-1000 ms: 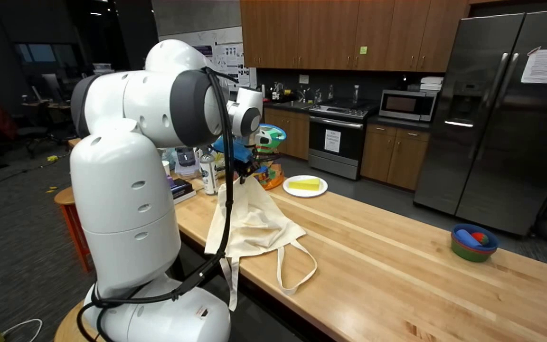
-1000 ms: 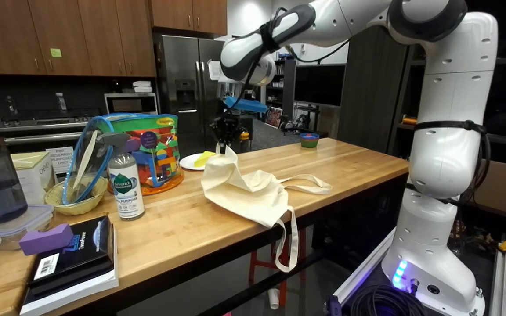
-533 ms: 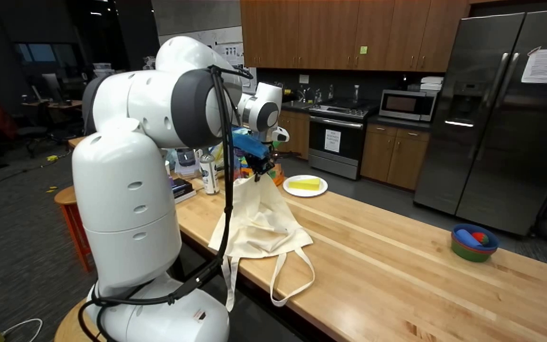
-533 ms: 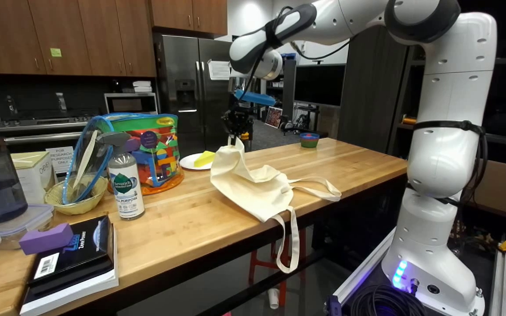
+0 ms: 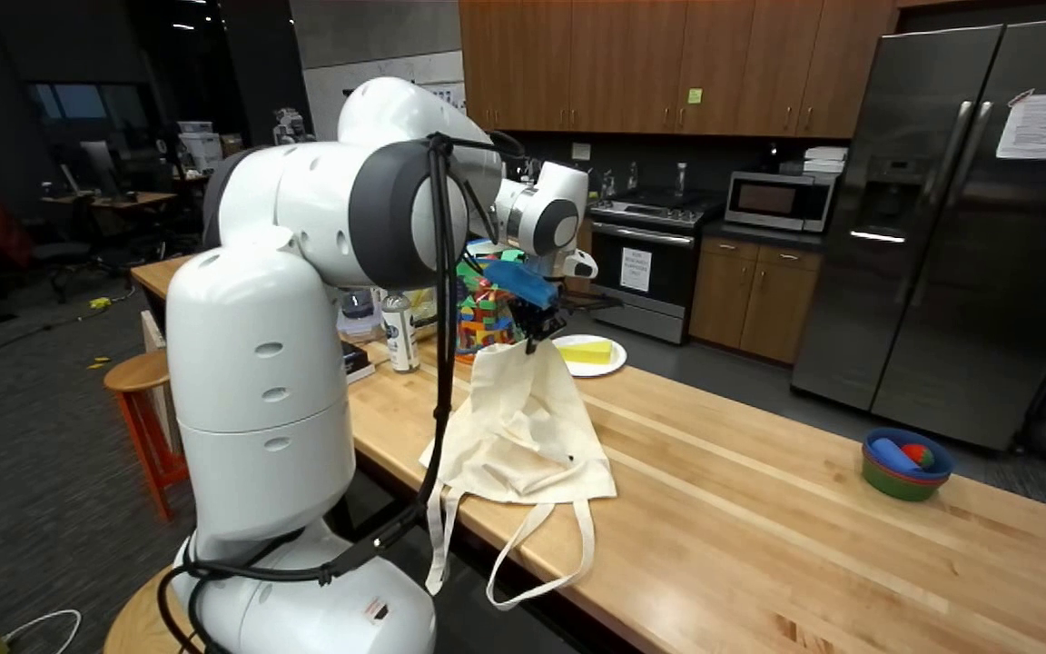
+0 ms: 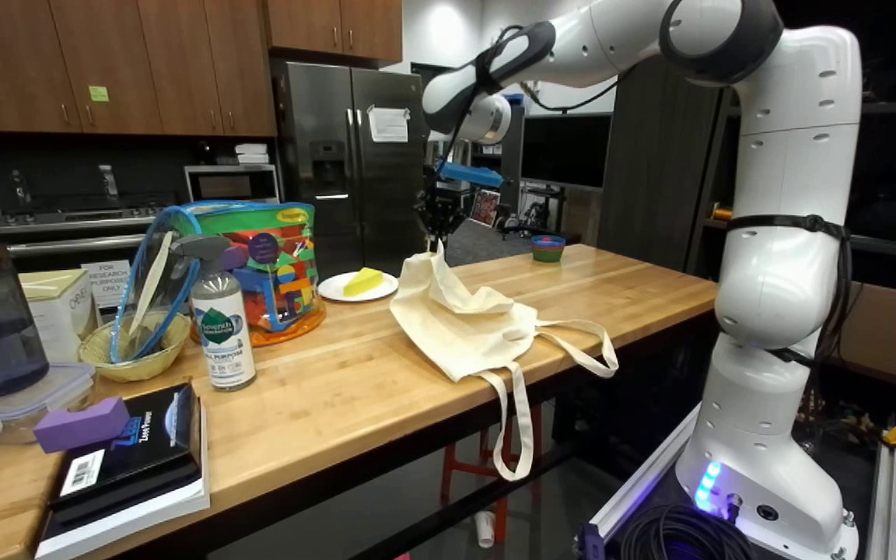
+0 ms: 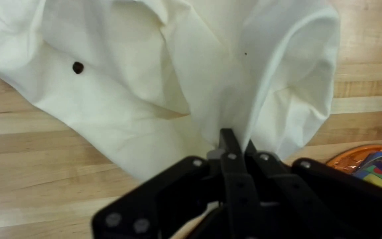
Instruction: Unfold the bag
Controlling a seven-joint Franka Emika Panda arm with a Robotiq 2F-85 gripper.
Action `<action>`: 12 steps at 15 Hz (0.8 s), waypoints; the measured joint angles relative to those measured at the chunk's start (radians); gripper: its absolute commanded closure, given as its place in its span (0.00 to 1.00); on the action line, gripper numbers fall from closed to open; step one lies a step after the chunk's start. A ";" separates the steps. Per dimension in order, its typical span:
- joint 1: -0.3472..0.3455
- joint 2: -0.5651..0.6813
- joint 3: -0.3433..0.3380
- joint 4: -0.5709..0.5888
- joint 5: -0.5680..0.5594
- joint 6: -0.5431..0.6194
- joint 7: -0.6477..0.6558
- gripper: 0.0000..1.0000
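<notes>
Pinching the cream bag [image 5: 526, 431] with the tool [image 7: 239, 142]

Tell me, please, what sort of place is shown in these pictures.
Probably a kitchen area in a research lab or similar workplace. The large refrigerator and the oven suggest a kitchen, while the sign on the oven, reading "FOR RESEARCH PURPOSES ONLY", points to research use.

Wood surface [image 5: 759, 481] in an exterior view: cream bag [image 5: 509, 436] partly flopped on it lower centre, white plate [image 5: 596, 370] mid-frame, stacked bowls [image 5: 902, 484] lower right.
</notes>
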 measured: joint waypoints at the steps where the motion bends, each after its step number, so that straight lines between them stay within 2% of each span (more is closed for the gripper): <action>1: -0.009 0.010 -0.008 0.010 0.000 -0.005 -0.009 0.99; 12: -0.107 0.124 -0.067 0.174 0.018 -0.072 -0.090 0.99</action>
